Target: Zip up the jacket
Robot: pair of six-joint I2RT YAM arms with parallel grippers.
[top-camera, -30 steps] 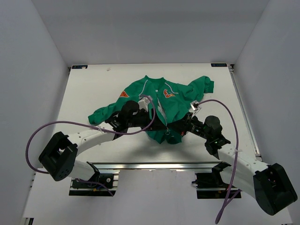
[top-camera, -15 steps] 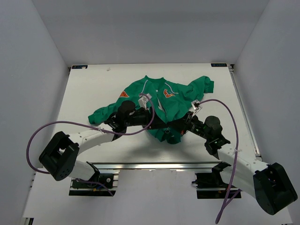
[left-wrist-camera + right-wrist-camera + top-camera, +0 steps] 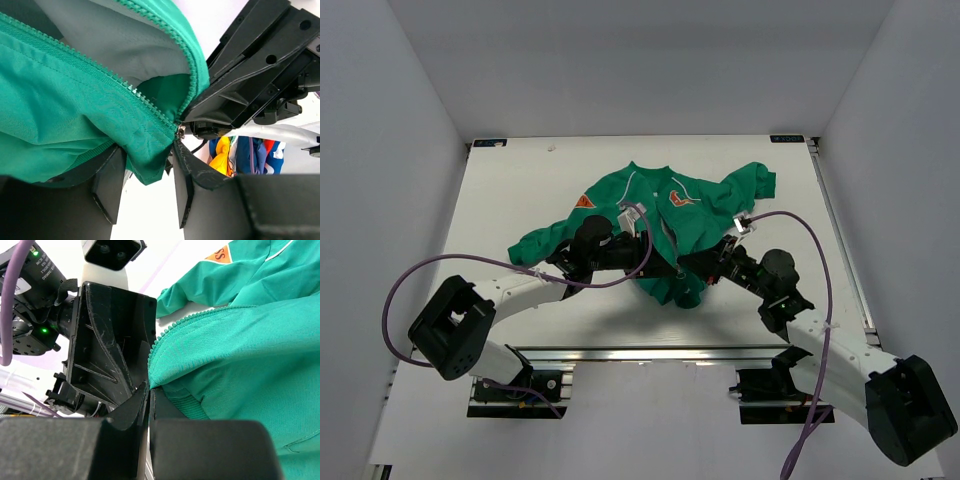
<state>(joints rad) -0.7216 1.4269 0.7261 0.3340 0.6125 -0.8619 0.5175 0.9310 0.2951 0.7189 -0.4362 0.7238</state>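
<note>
Looking at where you are, I'd call this an early stage of the job, not the middle. The jacket [image 3: 670, 215] lies rumpled in the middle of the tabletop [image 3: 520, 180], collar toward the far side, and both arms crowd in at its near hem. Your left gripper [image 3: 147, 165] has its fingers [image 3: 107, 182] partly closed with a bunched corner of green hem loose between them. Your right gripper [image 3: 149, 392] has its fingers [image 3: 130, 410] pressed almost together, nipping a thin edge of the fabric right beside the left one. From the left wrist view the two rows of zip teeth [image 3: 100, 70] only meet at the bottom, next to a small metal bit [image 3: 180, 131] that may be the slider, though I can't tell for sure. Above that point the rows split apart and the pale lining [image 3: 135, 45] shows between them, so the front is open. By my read, the bottom ends are lined up at best, and pulling the zip up toward the collar is all left to do.
</note>
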